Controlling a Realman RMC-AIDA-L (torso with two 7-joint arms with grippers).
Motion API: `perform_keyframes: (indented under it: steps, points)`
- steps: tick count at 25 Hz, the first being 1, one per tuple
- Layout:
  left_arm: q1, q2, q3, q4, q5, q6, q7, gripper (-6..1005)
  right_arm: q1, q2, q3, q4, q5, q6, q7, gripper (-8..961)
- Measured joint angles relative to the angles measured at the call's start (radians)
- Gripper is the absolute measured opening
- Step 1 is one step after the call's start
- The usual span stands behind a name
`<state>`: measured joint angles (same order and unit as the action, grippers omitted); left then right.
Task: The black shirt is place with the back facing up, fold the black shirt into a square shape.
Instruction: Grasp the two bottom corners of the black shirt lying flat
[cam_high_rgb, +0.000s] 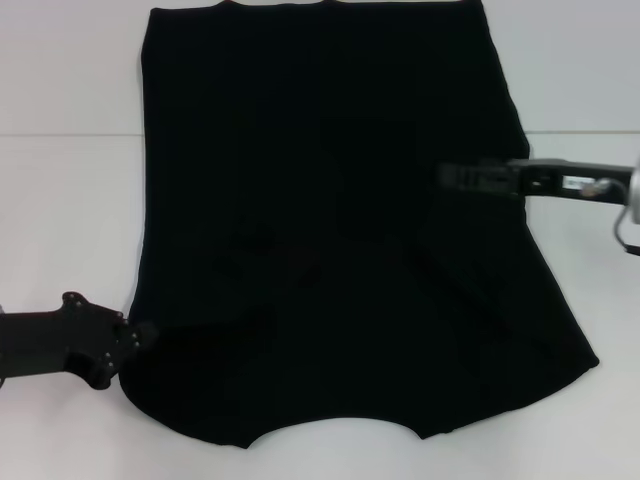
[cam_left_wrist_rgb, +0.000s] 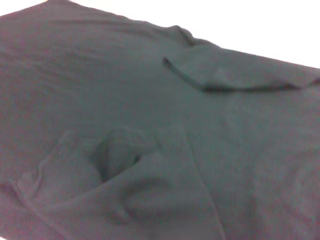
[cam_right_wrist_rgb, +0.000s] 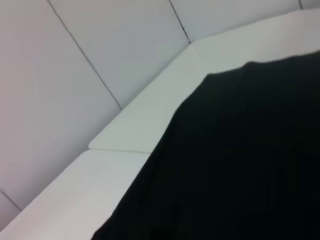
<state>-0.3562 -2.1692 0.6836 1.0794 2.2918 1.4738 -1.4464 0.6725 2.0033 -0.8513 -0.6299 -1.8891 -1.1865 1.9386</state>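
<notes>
The black shirt (cam_high_rgb: 330, 230) lies flat on the white table (cam_high_rgb: 70, 220), collar edge toward me, and no lettering shows. Both sleeves look folded inward over the body. My left gripper (cam_high_rgb: 138, 336) is at the shirt's near left edge, low by the table. My right gripper (cam_high_rgb: 447, 177) reaches in from the right over the shirt's right side, about halfway up. The left wrist view shows the shirt (cam_left_wrist_rgb: 150, 125) with a folded sleeve and wrinkles. The right wrist view shows the shirt's edge (cam_right_wrist_rgb: 240, 160) on the table.
The white table (cam_right_wrist_rgb: 115, 150) extends on both sides of the shirt. Its far edge meets a pale panelled wall (cam_right_wrist_rgb: 75, 60). A seam line crosses the table (cam_high_rgb: 60, 135) on the left.
</notes>
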Motion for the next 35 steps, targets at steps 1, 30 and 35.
perform_keyframes:
  steps: [1, 30, 35]
  points:
    - [0.003, 0.0, -0.021, -0.007, -0.006, 0.017, 0.0, 13, -0.008, -0.011, 0.0, 0.0, -0.004, -0.015, 0.015, 892]
    - [0.01, 0.006, -0.168, -0.121, -0.062, 0.029, 0.046, 38, -0.077, -0.15, 0.06, 0.016, -0.353, -0.239, 0.321, 866]
    - [0.007, 0.006, -0.168, -0.124, -0.062, 0.029, 0.046, 42, -0.073, -0.15, 0.057, 0.033, -0.392, -0.244, 0.332, 862]
